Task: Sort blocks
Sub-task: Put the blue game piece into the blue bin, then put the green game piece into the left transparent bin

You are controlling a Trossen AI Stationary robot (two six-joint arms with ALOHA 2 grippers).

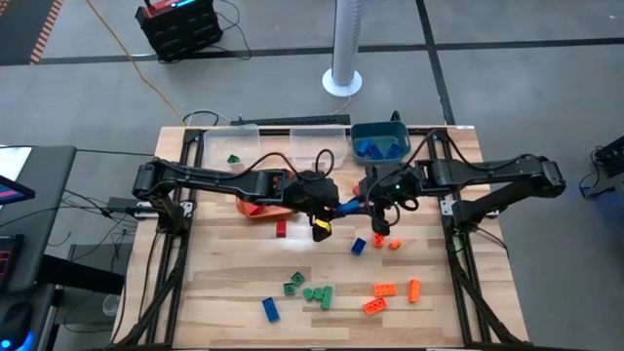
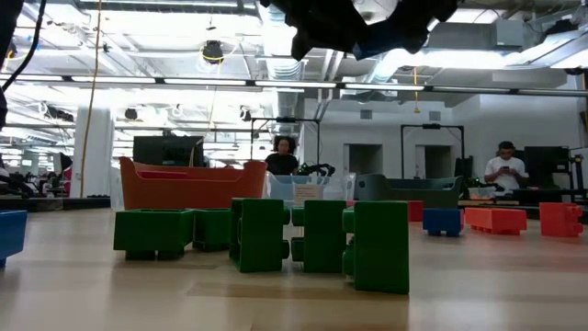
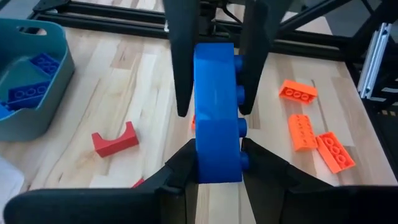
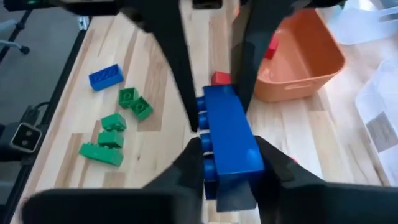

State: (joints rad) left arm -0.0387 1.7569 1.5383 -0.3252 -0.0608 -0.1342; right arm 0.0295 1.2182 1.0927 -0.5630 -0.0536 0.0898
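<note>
A blue block [image 3: 216,118] hangs above the middle of the table between my two grippers. My left gripper [image 3: 217,152] reaches in from the table's left and is shut on one end of it. My right gripper [image 4: 229,149] reaches in from the right and is shut on the other end. In the high view the block [image 1: 348,206] shows as a small blue patch between the two dark hands. Loose blocks lie flat on the table: red [image 1: 281,228], blue [image 1: 359,245], orange [image 1: 385,290], green [image 1: 314,292]. My left gripper pinches the block's end nearest to it [image 3: 214,168] between its two fingers, one on the studded side and one on the opposite side. The fingers slant down from the table's left, along the block. The block is clear of the table, studs sideways. My right gripper pinches the block's opposite end [image 4: 233,168] between its two fingers, again studded side and opposite side. Its fingers slant down from the table's right, along the block. The two pairs of fingertips stand close together near the block's middle.
A teal bin [image 1: 379,141] with blue blocks and two clear bins [image 1: 229,146] [image 1: 317,141] stand along the far edge. An orange bin [image 1: 261,203] sits partly under the left arm. Green blocks [image 2: 303,234] stand near the front edge.
</note>
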